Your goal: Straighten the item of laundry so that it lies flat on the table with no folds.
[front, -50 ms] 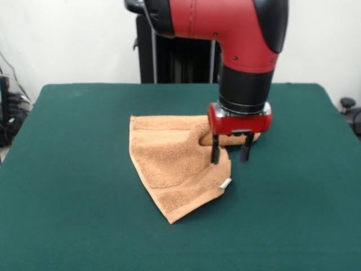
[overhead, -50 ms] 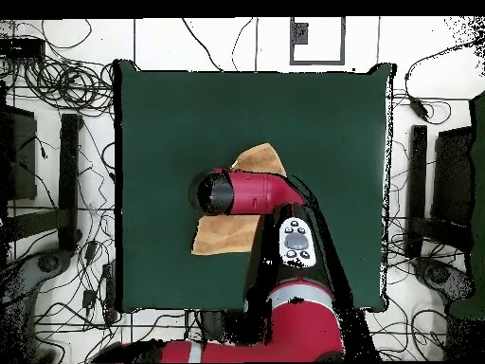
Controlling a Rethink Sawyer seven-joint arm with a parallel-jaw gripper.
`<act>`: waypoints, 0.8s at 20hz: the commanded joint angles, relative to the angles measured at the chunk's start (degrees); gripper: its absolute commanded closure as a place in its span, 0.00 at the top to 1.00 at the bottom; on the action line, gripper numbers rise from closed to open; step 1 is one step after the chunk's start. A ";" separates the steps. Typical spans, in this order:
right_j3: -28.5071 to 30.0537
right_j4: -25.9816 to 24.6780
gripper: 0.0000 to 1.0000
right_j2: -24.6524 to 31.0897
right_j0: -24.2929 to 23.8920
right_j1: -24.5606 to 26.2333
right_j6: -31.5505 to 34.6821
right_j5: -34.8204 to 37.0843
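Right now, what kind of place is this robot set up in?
Most likely a robotics lab or test cell. A red and black robot arm works over a dark green felt-covered table holding only a tan terry-cloth towel, and loose black cables sprawl across the white floor around it.

The towel (front, -50 ms: 175,164) lies on the worktop (front, -50 ms: 67,180) near its middle, folded over on itself, one corner pointing toward the near edge in the front view. A small tag (front, -50 ms: 225,183) sits at its right edge. The claw (front, -50 ms: 230,151) hangs over the towel's right part, one finger (front, -50 ms: 215,151) down at the cloth, the other (front, -50 ms: 246,149) just right of it. From overhead, the arm (overhead, -50 ms: 248,192) covers the towel's middle.
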 commanded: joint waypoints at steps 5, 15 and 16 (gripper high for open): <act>0.23 3.46 1.00 -0.94 4.23 7.16 14.98 -3.61; -0.56 4.18 1.00 -4.93 6.95 7.97 14.14 1.17; -0.54 4.17 1.00 -5.41 7.30 7.78 14.01 1.73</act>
